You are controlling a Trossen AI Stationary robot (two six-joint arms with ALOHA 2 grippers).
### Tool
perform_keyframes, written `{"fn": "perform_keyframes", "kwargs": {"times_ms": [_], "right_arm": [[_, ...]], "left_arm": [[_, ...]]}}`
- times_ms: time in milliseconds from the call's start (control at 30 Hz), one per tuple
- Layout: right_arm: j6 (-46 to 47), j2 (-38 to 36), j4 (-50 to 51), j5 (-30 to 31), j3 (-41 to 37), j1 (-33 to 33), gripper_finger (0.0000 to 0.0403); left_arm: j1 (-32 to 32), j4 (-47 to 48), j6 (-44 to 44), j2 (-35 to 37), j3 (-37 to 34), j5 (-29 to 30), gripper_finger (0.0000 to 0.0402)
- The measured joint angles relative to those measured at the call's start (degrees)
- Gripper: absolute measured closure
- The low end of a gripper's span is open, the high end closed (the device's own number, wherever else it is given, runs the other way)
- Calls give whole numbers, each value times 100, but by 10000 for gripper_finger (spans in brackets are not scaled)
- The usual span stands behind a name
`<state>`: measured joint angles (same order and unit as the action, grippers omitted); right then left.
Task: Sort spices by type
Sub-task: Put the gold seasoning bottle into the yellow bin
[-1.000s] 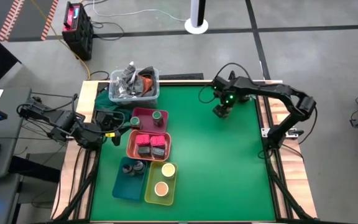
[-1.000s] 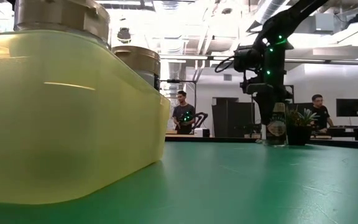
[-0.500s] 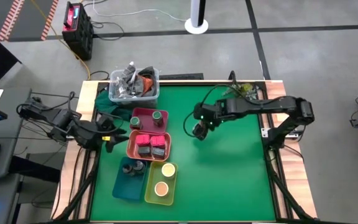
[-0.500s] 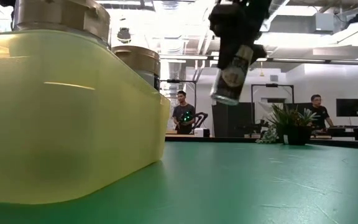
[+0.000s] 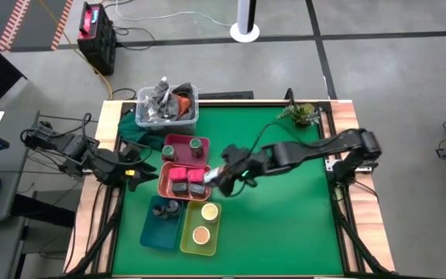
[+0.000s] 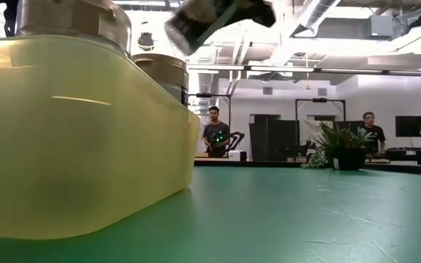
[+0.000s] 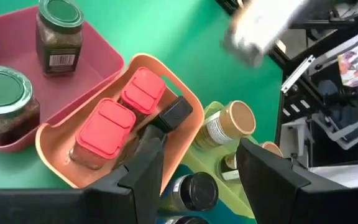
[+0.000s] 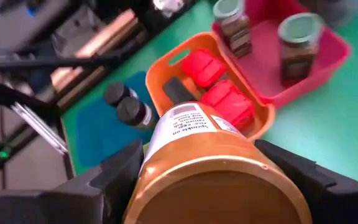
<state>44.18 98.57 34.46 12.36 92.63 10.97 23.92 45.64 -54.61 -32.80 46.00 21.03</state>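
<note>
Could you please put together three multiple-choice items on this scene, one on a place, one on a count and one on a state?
1. Where does the small green plant stand?
A. in the teal tray
B. at the table's far right corner
C. in the clear bin

2. How many tan-topped round jars stand in the yellow-green tray?
A. two
B. four
C. none

3. What is the right gripper doing?
A. resting open on the table
B. holding a tan-topped jar in the air
C. pressing on a red-lidded box

Answers:
1 B: the high view shows the plant at that corner.
2 A: two tan tops show in that tray.
3 B: the right wrist view shows the jar between its fingers; the low view shows it off the table.
</note>
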Motion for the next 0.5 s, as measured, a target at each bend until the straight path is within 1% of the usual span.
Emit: {"fn": "perform_keyframes", "kwargs": {"times_ms": [100,333,433,500], "right_arm": [[-387,679,192,-19,830,157,101],[-1418,2211,1378,-176,3130,253,101],[-1793,2756,1617,-263,3841,244,101],[-1914,3055,1661,-479,4207,246,101]], "left_arm": [[0,7,13,-23,0,1,209],[-2,144,-89,-19,0,8,209],[-2,158,-98,-19,0,10,209],[-2,156,-99,-19,0,10,209]]}}
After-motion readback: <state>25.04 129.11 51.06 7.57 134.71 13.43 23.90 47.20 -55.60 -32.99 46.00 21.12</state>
